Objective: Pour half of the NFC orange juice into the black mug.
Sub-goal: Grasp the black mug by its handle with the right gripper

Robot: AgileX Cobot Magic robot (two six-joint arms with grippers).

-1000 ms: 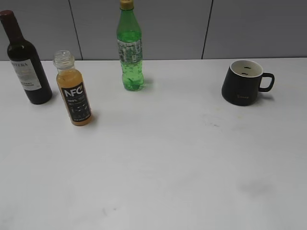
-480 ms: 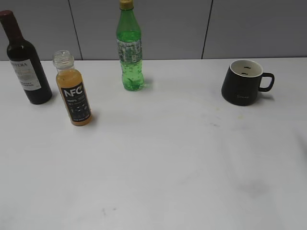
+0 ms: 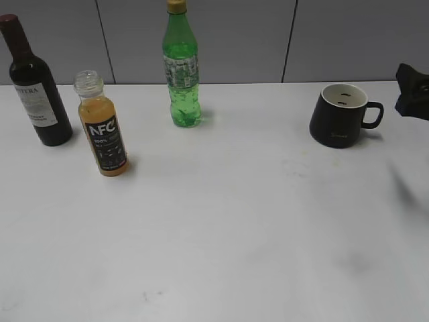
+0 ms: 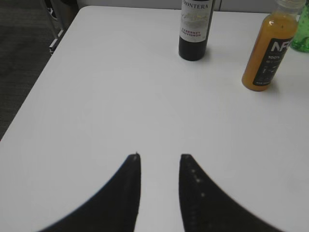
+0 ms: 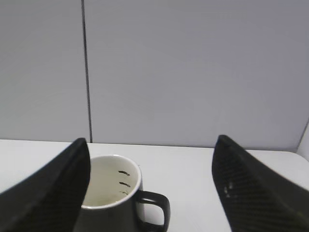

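black mug (image 3: pixel 336 124), orange juice (image 3: pixel 102 134), green bottle (image 3: pixel 181 70)

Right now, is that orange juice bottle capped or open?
Open: the NFC orange juice bottle stands upright with its clear threaded neck bare, no cap on top.

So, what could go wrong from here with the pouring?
1. The right hand is open near the black mug, close to its handle; it may nudge the mug.
2. The NFC orange juice stands uncapped and almost full, so a rough grasp could spill it.
3. The wine bottle stands close beside the juice; the left hand could knock it while reaching.
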